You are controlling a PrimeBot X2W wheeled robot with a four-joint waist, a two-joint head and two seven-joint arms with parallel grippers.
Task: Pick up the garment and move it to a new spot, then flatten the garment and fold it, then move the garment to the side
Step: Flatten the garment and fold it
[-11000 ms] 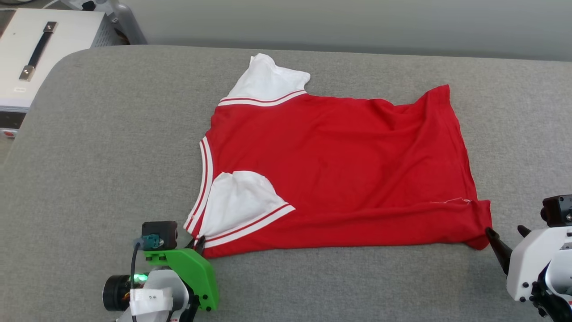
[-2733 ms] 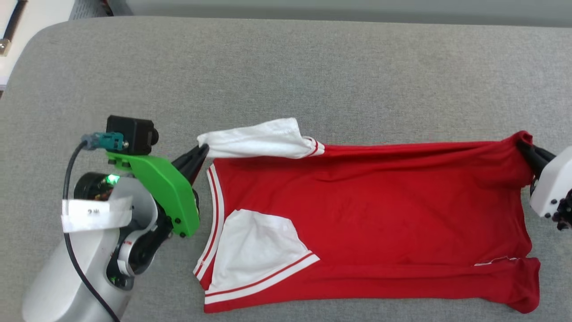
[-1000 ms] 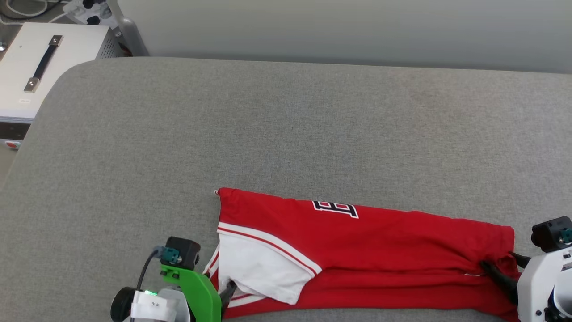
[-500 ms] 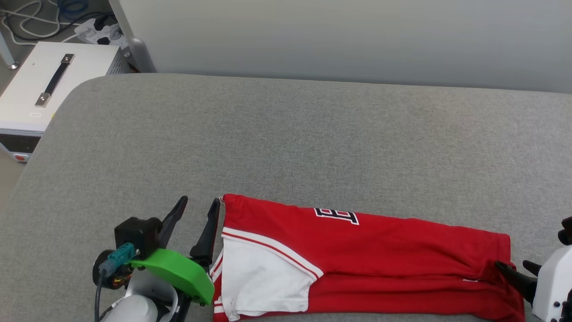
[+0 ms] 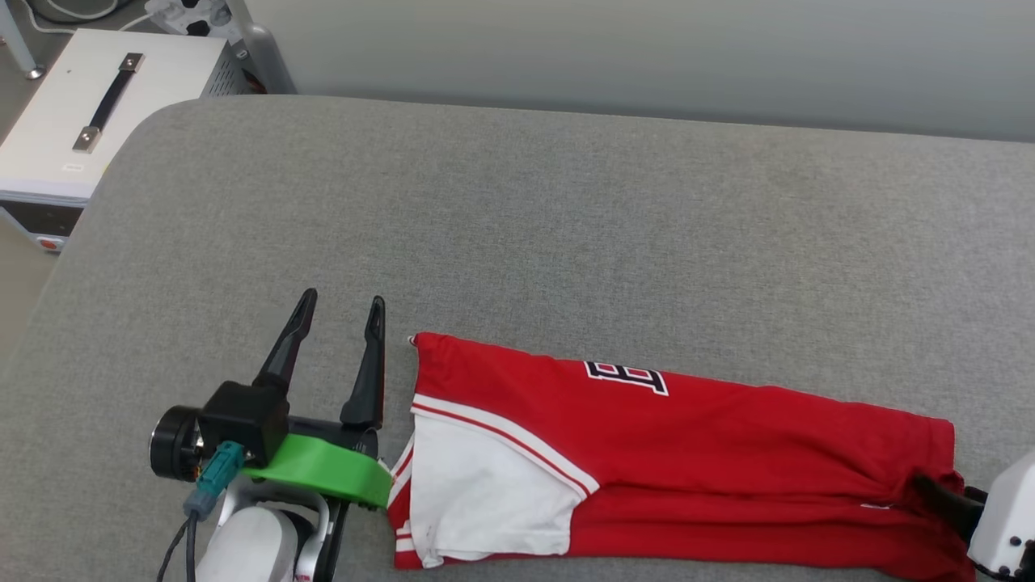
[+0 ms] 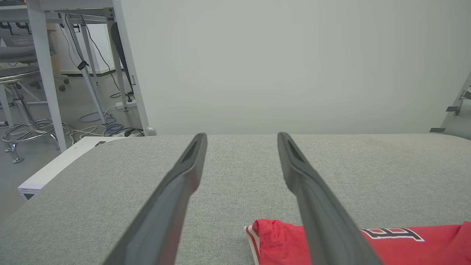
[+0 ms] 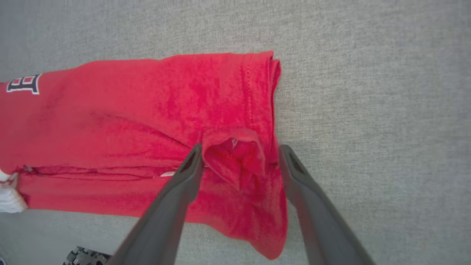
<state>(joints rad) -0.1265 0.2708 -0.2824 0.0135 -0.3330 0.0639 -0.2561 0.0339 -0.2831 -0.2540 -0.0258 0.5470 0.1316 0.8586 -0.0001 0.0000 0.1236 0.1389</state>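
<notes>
At opposite ends of the garment [image 5: 687, 453], left pincer [image 5: 341, 301] and right pincer [image 7: 241, 149] gape wide.

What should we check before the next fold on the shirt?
1. Left hand open, holding nothing: ok.
2. Right hand open: ok.
3. Right hand free of cloth: cannot tell; bunched hem stands between its fingers.
4. Shirt folded into a long band on the gray cushion: ok.
5. Hem end flat: not ok, puckered.
6. White sleeve lying flat on top: ok.
</notes>
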